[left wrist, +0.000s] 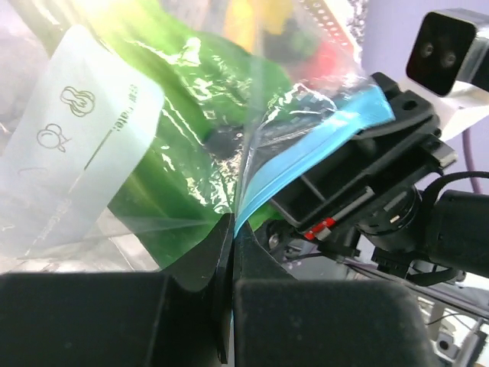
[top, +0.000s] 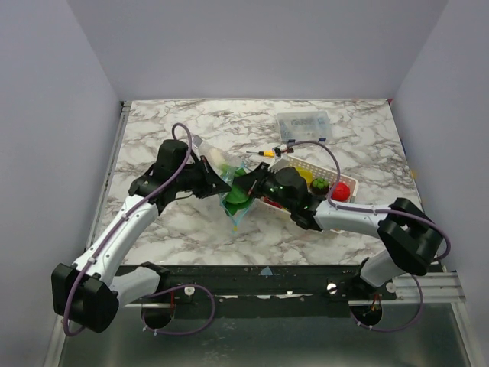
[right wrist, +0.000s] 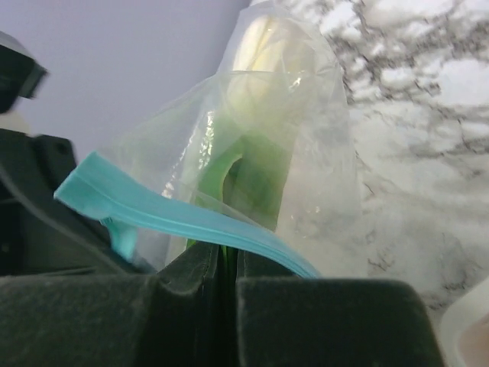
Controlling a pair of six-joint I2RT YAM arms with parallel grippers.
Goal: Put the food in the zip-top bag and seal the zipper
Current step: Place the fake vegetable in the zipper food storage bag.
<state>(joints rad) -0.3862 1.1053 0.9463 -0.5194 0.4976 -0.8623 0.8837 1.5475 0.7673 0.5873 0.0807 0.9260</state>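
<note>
1. The left gripper [left wrist: 229,256] is clenched on the zipper [left wrist: 306,149] of the zip-top bag [left wrist: 99,145]. The light-blue strip runs out from between its jaws, up and to the right.
2. The right gripper [right wrist: 228,260] is clamped on the green food just past the zipper, which crosses just above its jaws and slants up to the left.
3. The two grippers sit close together with the bag's mouth between them. The right gripper's black body is just beyond the left jaws, at the far end of the strip.
4. The green food [right wrist: 256,180] lies inside the bag, directly ahead of both pairs of jaws. A pale piece [right wrist: 267,46] sits deeper in, at the bag's far end.
5. The white basket [top: 313,162] stands behind the right jaws, beside that arm's wrist, and holds a yellow piece [top: 304,175] and a red piece [top: 341,191].
6. The clear lidded box [top: 303,124] sits well beyond the jaws on the marble table [top: 199,229].
</note>
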